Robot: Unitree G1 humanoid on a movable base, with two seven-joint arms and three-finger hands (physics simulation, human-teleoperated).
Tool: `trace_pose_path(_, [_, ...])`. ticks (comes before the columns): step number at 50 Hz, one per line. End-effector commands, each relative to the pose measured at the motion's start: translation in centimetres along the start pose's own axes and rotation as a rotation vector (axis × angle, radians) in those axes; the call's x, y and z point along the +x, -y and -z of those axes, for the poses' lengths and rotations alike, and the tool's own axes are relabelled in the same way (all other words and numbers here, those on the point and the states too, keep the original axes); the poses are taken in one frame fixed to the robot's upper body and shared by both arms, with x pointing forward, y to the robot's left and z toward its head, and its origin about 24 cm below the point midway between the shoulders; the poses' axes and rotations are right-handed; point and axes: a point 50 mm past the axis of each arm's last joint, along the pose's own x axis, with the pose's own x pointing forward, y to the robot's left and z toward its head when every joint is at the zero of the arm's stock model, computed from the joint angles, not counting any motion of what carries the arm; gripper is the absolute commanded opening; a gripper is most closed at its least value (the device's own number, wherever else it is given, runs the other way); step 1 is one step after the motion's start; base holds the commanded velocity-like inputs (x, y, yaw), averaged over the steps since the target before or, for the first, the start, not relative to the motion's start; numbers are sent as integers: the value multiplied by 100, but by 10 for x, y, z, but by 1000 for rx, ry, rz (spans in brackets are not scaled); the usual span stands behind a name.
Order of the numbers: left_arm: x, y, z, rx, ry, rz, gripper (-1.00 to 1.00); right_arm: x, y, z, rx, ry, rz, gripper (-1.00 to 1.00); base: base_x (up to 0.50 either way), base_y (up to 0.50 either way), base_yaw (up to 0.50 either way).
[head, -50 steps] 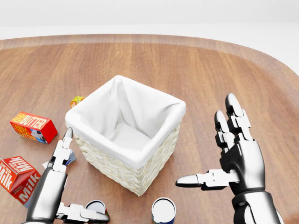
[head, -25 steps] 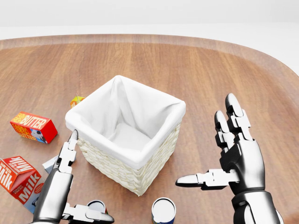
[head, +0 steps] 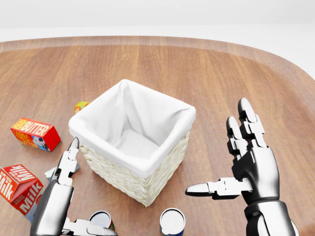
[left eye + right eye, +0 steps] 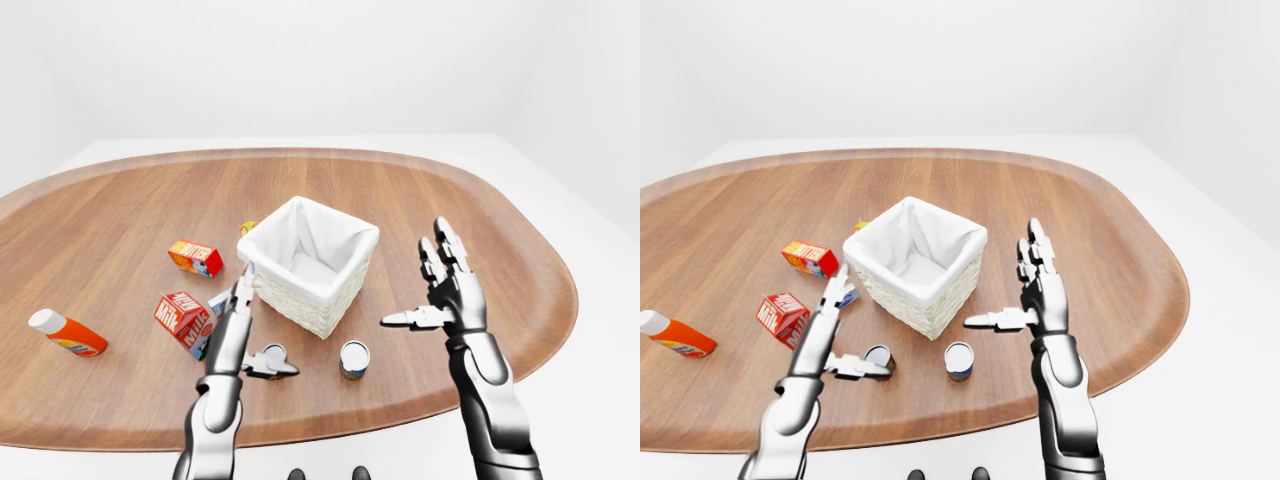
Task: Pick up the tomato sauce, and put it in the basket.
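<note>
The tomato sauce [image 4: 878, 358] can stands near the table's [image 4: 450, 200] bottom edge, under the left hand [image 4: 232, 335]. The basket [image 3: 147, 169] sits mid-table. Both hands, the right hand [image 3: 251, 164] too, have spread fingers holding nothing.

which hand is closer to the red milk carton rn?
Left. The left hand hovers just right of the red milk carton in the left-eye view; the right hand is open far across, past the white-lined wicker basket.
</note>
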Motion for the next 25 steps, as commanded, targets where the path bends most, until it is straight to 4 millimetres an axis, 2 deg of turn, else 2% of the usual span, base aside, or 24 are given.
trace_pose_path(1, [-8,1,7,24,-32,3,98,0,0,1,-1,-4,-1,100,0,0,0])
trace_pose_path(20, [-20,14,32,50,-146,35,98,-2,-1,4,-3,-16,-4,100,0,0,0])
trace_pose_path(25, [-20,16,34,54,-152,39,98,-1,-1,4,-3,-19,-5,100,0,0,0])
